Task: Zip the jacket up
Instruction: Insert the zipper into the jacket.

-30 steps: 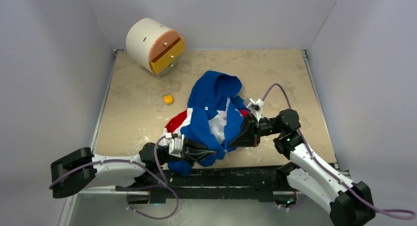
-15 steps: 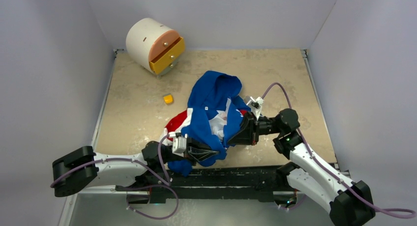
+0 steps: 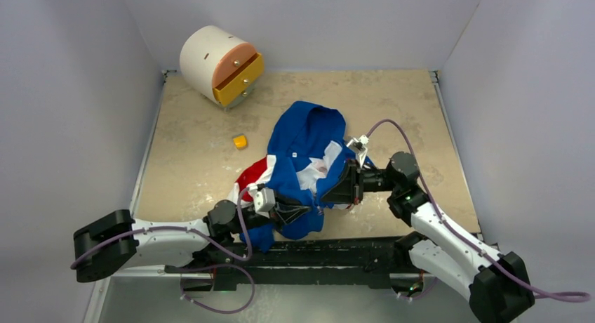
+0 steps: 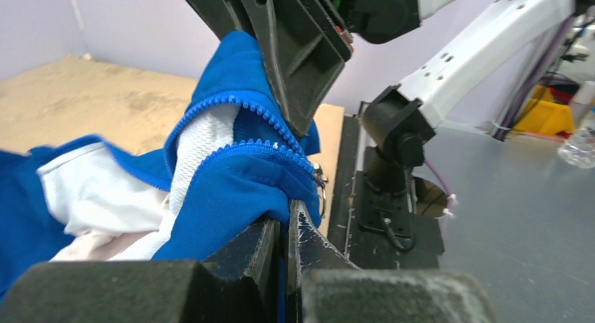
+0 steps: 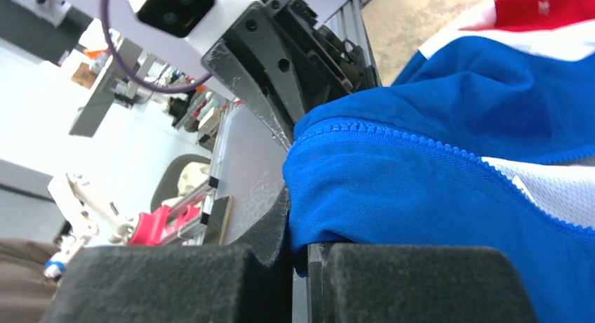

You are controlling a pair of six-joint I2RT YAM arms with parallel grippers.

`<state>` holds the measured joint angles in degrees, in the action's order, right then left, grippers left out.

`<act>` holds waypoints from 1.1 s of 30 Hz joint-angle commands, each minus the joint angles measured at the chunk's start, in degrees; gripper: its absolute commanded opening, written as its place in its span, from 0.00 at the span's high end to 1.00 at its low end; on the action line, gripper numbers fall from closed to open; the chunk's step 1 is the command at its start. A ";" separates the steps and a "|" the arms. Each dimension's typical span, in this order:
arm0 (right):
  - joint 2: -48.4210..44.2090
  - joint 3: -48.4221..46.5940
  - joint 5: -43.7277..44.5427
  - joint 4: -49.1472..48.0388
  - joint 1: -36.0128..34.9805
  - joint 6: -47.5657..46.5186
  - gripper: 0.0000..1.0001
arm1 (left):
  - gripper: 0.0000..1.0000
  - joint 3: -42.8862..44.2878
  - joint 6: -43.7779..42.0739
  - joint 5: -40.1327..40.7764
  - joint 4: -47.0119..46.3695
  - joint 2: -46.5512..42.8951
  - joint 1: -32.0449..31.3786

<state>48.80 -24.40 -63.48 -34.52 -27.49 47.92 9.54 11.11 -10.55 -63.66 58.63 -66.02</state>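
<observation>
The royal-blue jacket with white and red panels lies bunched in the middle of the table, its near part lifted between the two arms. My left gripper is shut on the jacket's blue hem beside the zipper teeth, seen in the left wrist view. A small metal zipper pull hangs just past my fingertips. My right gripper is shut on the other blue edge along the zipper line. The two grippers face each other, a short gap apart.
A small yellow block lies on the table left of the jacket. A white cylinder with a yellow and orange drawer front stands at the back left. The black base rail runs along the table's near edge.
Both grippers have shifted and turned slightly, still holding the jacket edges. The white inner lining now shows more in the middle.
</observation>
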 commanded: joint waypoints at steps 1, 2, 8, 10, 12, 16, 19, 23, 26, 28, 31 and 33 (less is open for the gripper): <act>3.07 -1.55 2.78 5.10 -0.20 -1.54 1.00 | 1.00 2.22 -0.63 8.47 1.34 2.36 0.01; 3.91 -1.53 3.24 5.69 -0.20 -1.76 1.00 | 1.00 2.17 -0.20 9.82 0.57 3.57 0.01; 7.98 -3.35 14.29 18.88 -0.20 -10.19 1.00 | 1.00 1.84 1.56 11.07 -4.17 10.49 0.01; 9.66 -2.63 15.88 17.14 -0.21 -9.35 1.00 | 1.00 1.59 2.39 12.04 -6.21 13.59 0.02; 11.12 -2.30 18.88 15.83 -0.20 -9.21 1.00 | 1.00 1.14 3.16 12.13 -9.08 16.86 0.10; 14.99 -1.47 20.53 11.06 -0.20 -7.49 1.00 | 1.00 1.09 5.27 12.40 -14.14 23.68 0.39; 17.28 -1.27 20.68 8.56 -0.20 -7.03 1.00 | 1.00 0.48 7.12 12.72 -20.29 29.85 1.44; 19.87 -1.18 19.17 8.38 -0.20 -7.78 1.00 | 1.00 0.30 8.74 10.98 -28.88 37.59 3.52; 22.11 -1.33 18.80 7.54 -0.20 -8.16 1.00 | 1.00 0.96 9.83 8.95 -33.26 42.47 4.97; 23.61 -1.35 18.90 6.40 -0.20 -7.82 1.00 | 1.00 1.14 10.99 7.67 -35.06 44.42 6.05; 25.21 -1.74 20.33 5.23 -0.20 -7.40 1.00 | 1.00 1.11 11.25 6.56 -35.21 45.68 7.05; 26.60 -2.44 21.26 4.34 -0.21 -7.24 1.00 | 1.00 0.99 10.98 6.03 -35.16 46.06 7.53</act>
<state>74.08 -25.10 -43.92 -24.12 -27.55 40.34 10.55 20.62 -1.39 -86.74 103.22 -59.42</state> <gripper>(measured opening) 0.045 0.034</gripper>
